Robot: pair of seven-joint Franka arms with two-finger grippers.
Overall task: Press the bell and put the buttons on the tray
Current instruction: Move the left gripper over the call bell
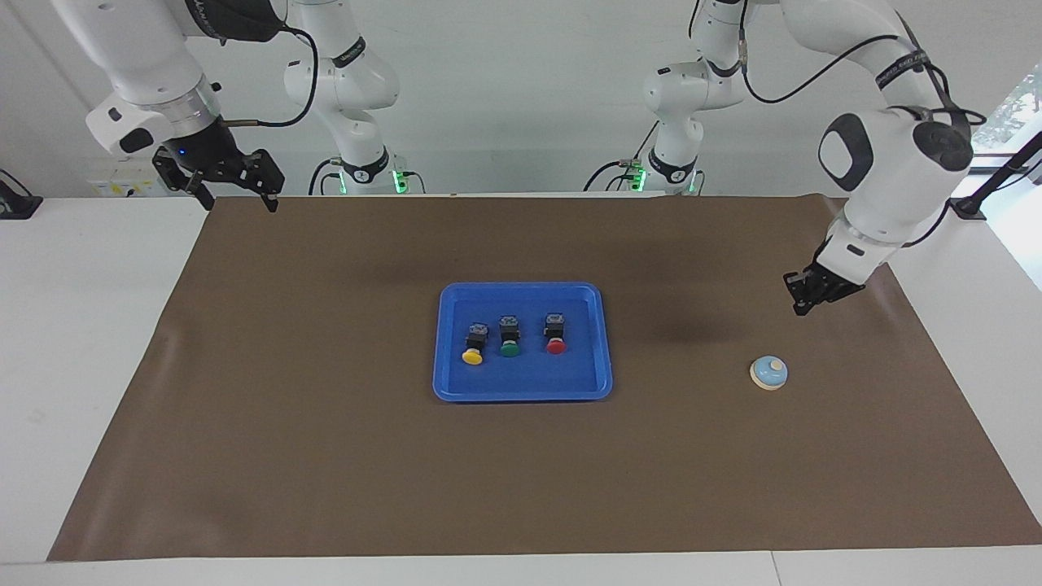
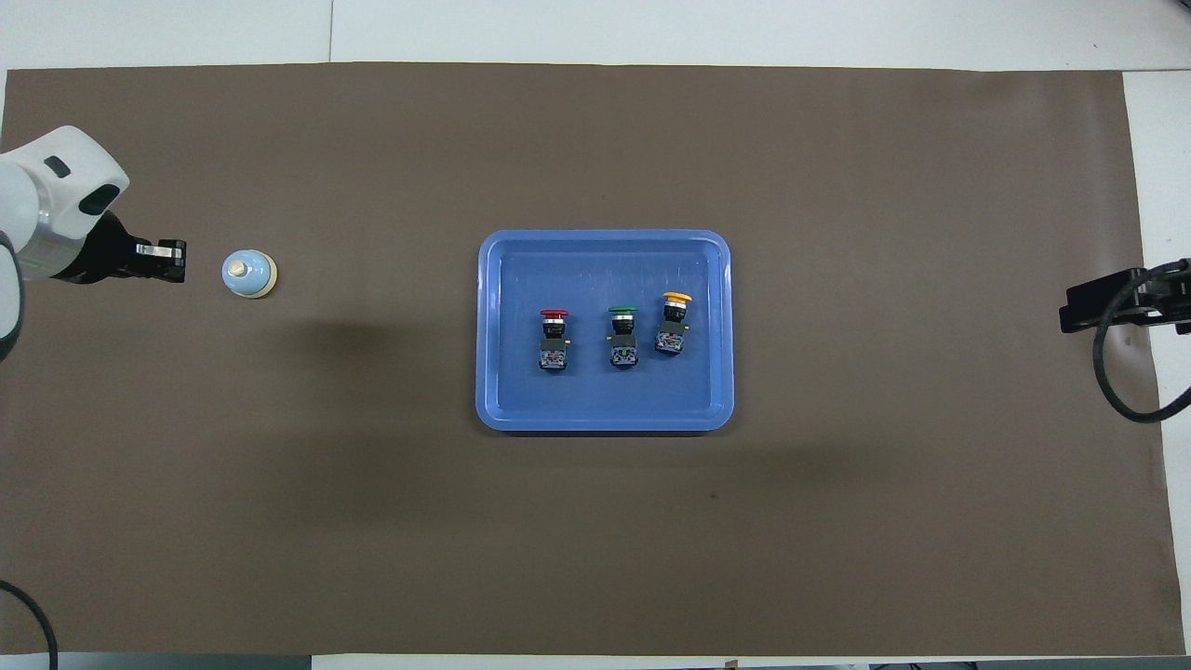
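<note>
The light-blue bell [image 1: 768,373] with its cream knob stands on the brown mat toward the left arm's end; it also shows in the overhead view [image 2: 248,274]. My left gripper [image 1: 801,308] hangs well above the bell's height, off to its side, and does not touch it; the overhead view [image 2: 172,261] shows it too. The blue tray [image 1: 521,393] lies at the mat's middle, also in the overhead view [image 2: 605,422]. In it lie the yellow button [image 1: 472,345], the green button [image 1: 510,338] and the red button [image 1: 555,334], side by side. My right gripper [image 1: 236,199] waits open over the middle of the mat's edge at its own end.
The brown mat [image 1: 326,456] covers most of the white table. A black cable [image 2: 1117,381] loops by the right gripper at the mat's edge. The arms' bases stand along the robots' end of the table.
</note>
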